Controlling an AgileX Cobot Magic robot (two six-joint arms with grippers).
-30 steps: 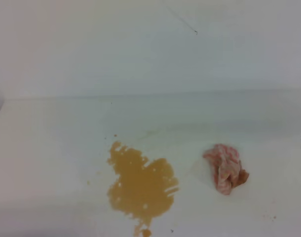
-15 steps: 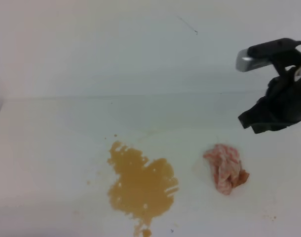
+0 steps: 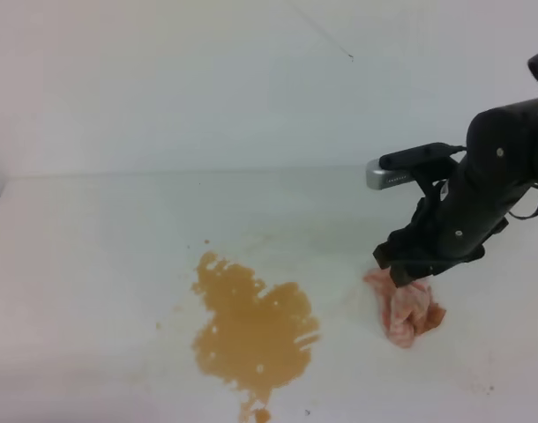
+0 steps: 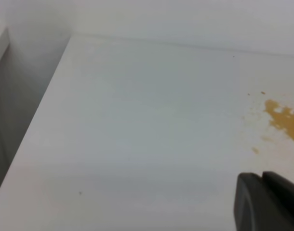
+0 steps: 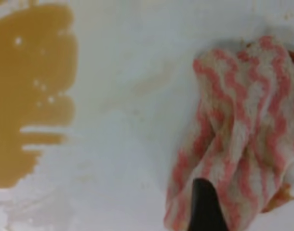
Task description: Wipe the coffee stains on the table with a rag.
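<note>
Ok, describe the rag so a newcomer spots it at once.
Start from the white table and its big tan coffee stains. To the right of the spill, apart from it, directly under the right gripper, lies the rag. It is a wadded pink-and-white striped cloth with a brownish patch.

rag [image 3: 408, 313] on table [image 3: 93, 264] | coffee stains [image 3: 250, 330] left of rag, apart | right gripper [image 3: 401, 269] above rag

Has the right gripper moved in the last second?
Yes. It came in from the right edge and dropped toward the table; the right gripper now hangs just over the rag, which has stayed put.
</note>
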